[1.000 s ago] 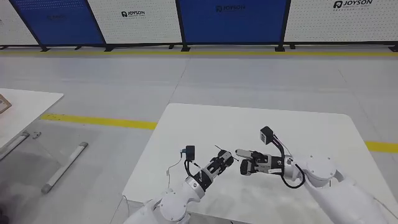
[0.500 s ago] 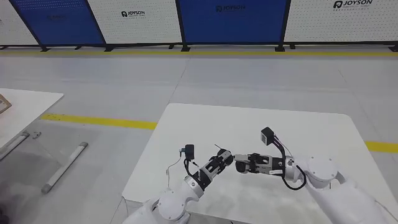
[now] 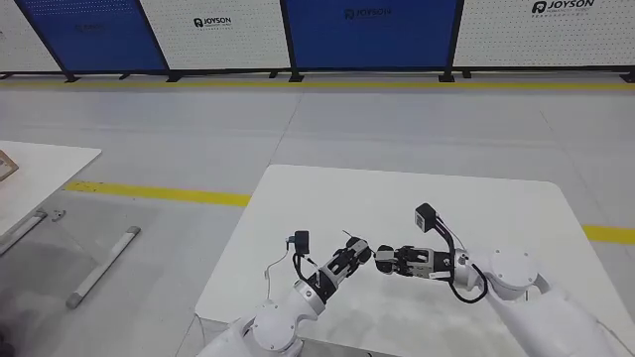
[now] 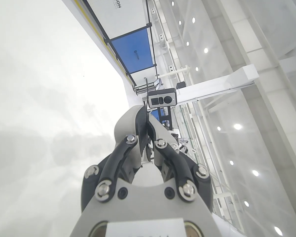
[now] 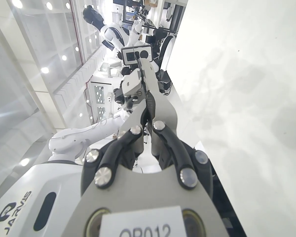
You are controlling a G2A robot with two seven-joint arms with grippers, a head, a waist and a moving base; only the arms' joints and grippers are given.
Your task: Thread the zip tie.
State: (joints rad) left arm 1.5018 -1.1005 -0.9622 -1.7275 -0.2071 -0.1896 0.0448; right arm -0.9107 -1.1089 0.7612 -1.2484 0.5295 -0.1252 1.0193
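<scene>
The zip tie [image 3: 349, 237] is a thin black strip held well above the white table [image 3: 327, 198], near its front edge. My left gripper [image 3: 360, 252] is shut on it; in the left wrist view the zip tie [image 4: 146, 92] pokes out past the pinched fingertips of the left gripper [image 4: 146, 114]. My right gripper [image 3: 383, 258] faces it tip to tip, almost touching. In the right wrist view the right gripper [image 5: 152, 119] is also shut on the zip tie [image 5: 145, 87], a black strip between its pads.
The table's far half and right side [image 3: 476, 208] are bare. A second white table [image 3: 40, 169] stands off to the left across the floor. Blue and white panel walls [image 3: 367, 10] close off the back.
My right gripper has shut its fingers, hardly moving from its place. The left arm has barely moved.
</scene>
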